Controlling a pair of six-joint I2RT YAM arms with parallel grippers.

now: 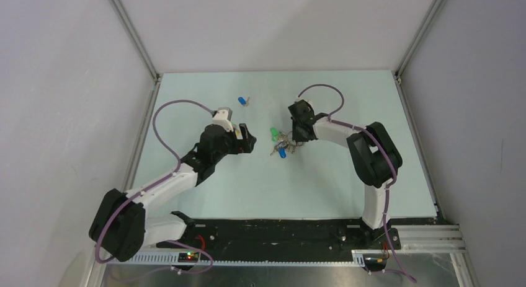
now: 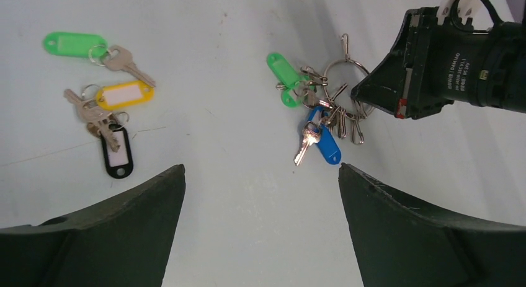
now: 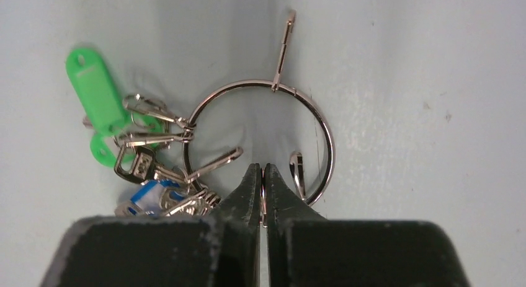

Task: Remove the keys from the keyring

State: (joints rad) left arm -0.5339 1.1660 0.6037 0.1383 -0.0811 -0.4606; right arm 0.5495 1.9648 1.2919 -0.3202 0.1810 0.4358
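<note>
Right pincer (image 3: 262, 170) tight, seemingly on the keyring (image 3: 310, 101); left pincer (image 2: 260, 169) wide, empty.

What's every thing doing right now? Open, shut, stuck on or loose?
round silver wire keyring: pinched by the right pincer.
right pincer: shut on the keyring.
left pincer: open, holding nothing.
small silver keys with green and blue tags: bunched, clipped on the keyring.
silver keys with green, yellow and black tags: lying apart, off that keyring.

Pale green table (image 1: 260, 188) between plain grey walls (image 1: 56, 82), aluminium corner posts (image 1: 133, 33)
</note>
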